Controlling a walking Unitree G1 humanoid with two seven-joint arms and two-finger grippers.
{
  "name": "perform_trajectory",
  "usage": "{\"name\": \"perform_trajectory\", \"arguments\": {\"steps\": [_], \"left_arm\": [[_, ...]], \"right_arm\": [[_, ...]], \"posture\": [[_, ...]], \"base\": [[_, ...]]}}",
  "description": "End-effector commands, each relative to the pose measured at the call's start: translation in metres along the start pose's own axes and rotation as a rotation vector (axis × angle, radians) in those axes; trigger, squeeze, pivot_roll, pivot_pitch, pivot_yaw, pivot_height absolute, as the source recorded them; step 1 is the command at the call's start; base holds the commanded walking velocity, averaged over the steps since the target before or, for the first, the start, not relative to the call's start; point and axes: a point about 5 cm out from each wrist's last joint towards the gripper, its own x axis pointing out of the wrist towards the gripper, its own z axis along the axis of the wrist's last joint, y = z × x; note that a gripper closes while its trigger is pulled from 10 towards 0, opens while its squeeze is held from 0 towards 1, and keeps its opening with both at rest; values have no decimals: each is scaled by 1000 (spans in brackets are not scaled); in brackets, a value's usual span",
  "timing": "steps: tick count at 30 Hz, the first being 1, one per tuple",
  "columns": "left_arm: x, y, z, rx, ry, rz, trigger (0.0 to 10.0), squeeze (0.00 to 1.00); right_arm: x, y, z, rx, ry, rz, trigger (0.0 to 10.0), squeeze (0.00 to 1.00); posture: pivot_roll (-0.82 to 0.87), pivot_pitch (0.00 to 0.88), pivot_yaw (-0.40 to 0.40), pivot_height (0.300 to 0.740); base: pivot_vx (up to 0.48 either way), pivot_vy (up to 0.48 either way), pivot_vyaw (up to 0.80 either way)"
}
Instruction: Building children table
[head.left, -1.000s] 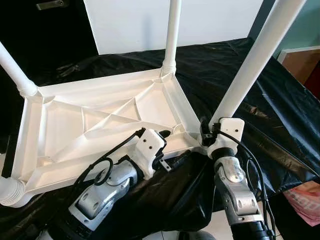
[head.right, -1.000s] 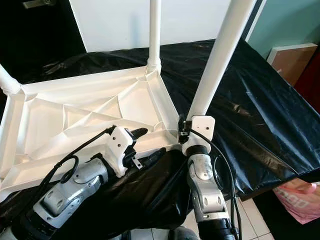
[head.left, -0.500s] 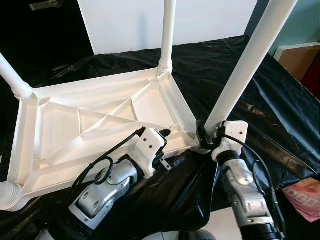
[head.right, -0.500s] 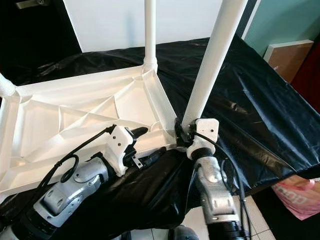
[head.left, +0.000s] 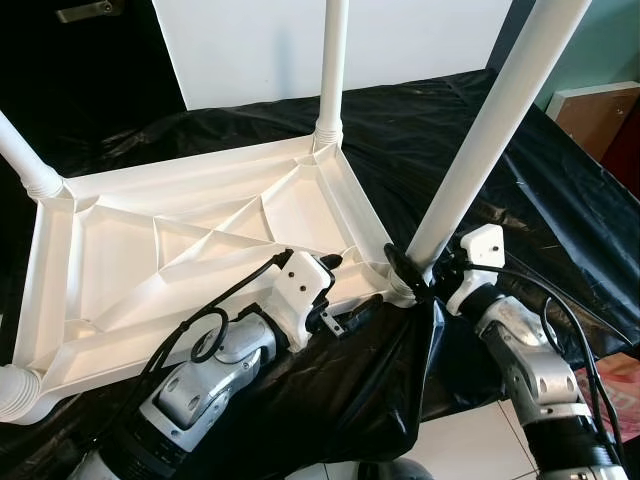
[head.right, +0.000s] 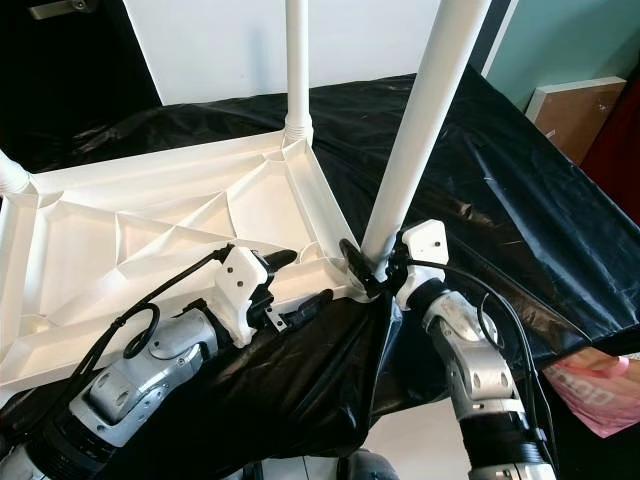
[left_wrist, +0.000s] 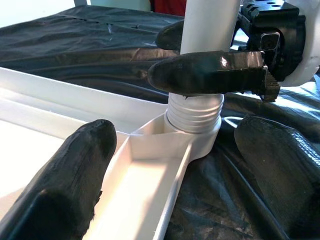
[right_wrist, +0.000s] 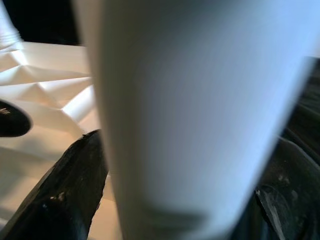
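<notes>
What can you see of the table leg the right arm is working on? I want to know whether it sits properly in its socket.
The white leg looks like a smooth plastic tube, leaning slightly and rising out of frame. Its ribbed, threaded base sits in the round corner socket of the upturned white tabletop, with several threads still exposed. The right tool is open around it just above the base, one black finger on each side. Black sheeting lies underneath.

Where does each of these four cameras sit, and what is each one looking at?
Left eye view: on the head, looking down at the upturned white table; both arms show.
Right eye view: same scene, from slightly to the side.
Left wrist view: along the left gripper toward the leg's threaded socket.
Right wrist view: close up, right gripper around the white leg.
Shared: both wrist views show that leg, and the left one also catches the right gripper's fingers.
</notes>
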Motion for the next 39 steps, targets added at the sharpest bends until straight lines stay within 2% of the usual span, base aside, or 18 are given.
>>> {"name": "perform_trajectory", "arguments": {"steps": [1,4,5,12,21,22,24,25,27,29,34,39], "left_arm": [[-2,-9,0,10,0,-225,10000,0],[-2,-9,0,11,-1,-225,10000,0],[-1,-9,0,15,-2,-223,10000,0],[-1,-9,0,16,-5,-217,10000,0],[-1,-10,-1,16,-5,-216,10000,0],[-1,-10,-1,15,-5,-216,10000,0],[-1,-10,-1,16,-5,-217,10000,0],[-1,-10,-1,16,-5,-218,10000,0],[0,-11,-1,17,-6,-223,10000,0],[0,-11,-1,17,-6,-223,10000,0],[0,-11,-2,16,-6,-227,10000,0],[-1,-12,-2,17,-6,-234,10000,0]], "right_arm": [[-2,0,-5,2,16,24,10000,0],[-1,-2,-5,-23,22,49,10000,0],[0,-4,-7,-40,36,73,0,0],[-5,-8,-17,-40,74,105,0,0],[-13,-10,-25,-16,96,80,0,0],[-13,-11,-26,-14,94,75,8431,0],[-13,-11,-26,-9,93,68,8431,0],[-14,-11,-26,-5,91,63,10000,0],[-14,-11,-28,14,95,-14,10000,0],[-14,-11,-28,14,95,-14,10000,0],[-13,-9,-31,24,110,-126,10000,0],[-10,0,-35,55,138,-300,10000,0]], "posture": [[-18,120,-13,740],[-18,120,-13,740],[-15,114,-20,740],[-14,112,-27,740],[-17,109,-29,740],[-19,109,-29,740],[-19,109,-29,740],[-19,109,-29,740],[-21,104,-28,740],[-21,104,-28,740],[-22,101,-27,740],[-25,97,-28,740]], "base": [[0,0,0],[0,0,0],[0,0,0],[0,0,0],[0,0,0],[0,0,0],[0,0,0],[0,0,0],[0,0,0],[0,0,0],[0,0,0],[0,0,0]]}}
